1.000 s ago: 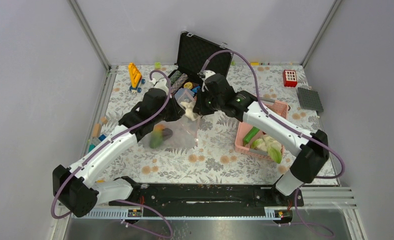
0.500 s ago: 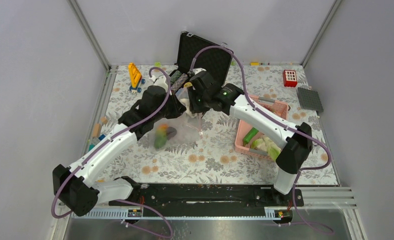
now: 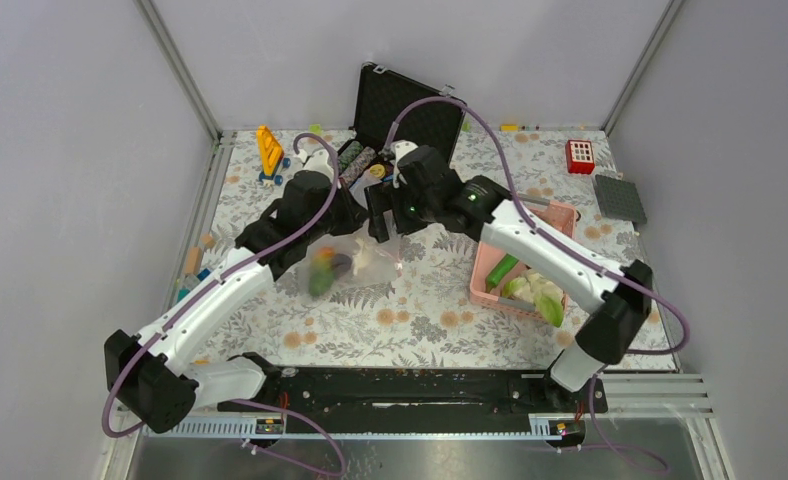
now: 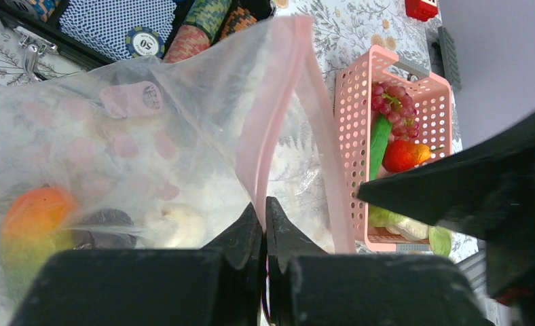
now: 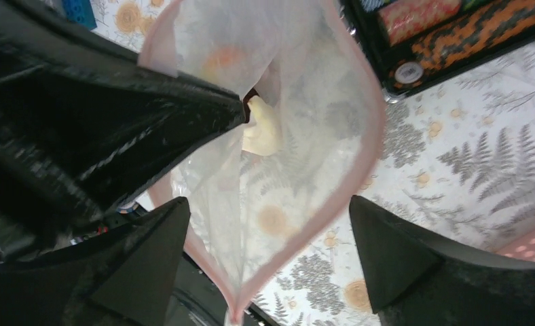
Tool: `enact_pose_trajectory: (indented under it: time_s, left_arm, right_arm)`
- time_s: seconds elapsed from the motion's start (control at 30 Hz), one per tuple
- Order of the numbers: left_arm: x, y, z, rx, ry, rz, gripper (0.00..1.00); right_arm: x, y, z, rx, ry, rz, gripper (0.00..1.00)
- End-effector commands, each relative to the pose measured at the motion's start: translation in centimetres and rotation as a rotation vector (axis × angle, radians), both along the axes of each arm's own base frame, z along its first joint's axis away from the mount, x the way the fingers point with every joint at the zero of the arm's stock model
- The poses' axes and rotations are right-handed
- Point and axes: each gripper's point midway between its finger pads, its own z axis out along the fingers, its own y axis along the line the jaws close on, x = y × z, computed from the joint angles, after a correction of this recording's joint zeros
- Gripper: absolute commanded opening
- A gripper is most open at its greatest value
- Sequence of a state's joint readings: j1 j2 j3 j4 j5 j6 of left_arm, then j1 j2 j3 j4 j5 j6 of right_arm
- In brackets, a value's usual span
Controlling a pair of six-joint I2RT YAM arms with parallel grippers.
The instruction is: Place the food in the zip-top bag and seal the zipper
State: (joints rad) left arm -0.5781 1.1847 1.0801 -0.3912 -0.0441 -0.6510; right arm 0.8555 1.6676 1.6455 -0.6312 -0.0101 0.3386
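— Reading any labels?
— Only "50" on a striped poker chip (image 4: 144,45). My left fingers (image 4: 241,234) pinch the clear zip-top bag (image 4: 183,122) by its pink zipper strip (image 4: 271,115); right fingers (image 5: 149,238) gape empty at its mouth. Contents blurry.

two arms (image 3: 210,300), one bag (image 3: 368,274), one basket (image 3: 481,272), one case (image 3: 402,100).

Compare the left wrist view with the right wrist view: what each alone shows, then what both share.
Left wrist only: the pink basket holding grapes, a green vegetable and a red fruit. Right wrist only: both fingers of the open right gripper, the zip-top bag's gaping mouth seen between them. Both: the bag, its pink zipper and a pale food piece inside.
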Motion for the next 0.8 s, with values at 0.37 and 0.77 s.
enact_pose_trajectory:
  time_s: [0.37,0.77]
  left_arm:
    - [1.1,0.1,2.1,-0.041,-0.115,-0.002,0.0]
    - [1.5,0.5,0.4,-0.025,-0.088,-0.008,0.0]
  right_arm:
    - [2.9,-18.4,-0.4,0.134,0.004,-0.612,1.0]
    - [1.0,-25.3,-11.3,0.028,0.268,-0.967,0.97]
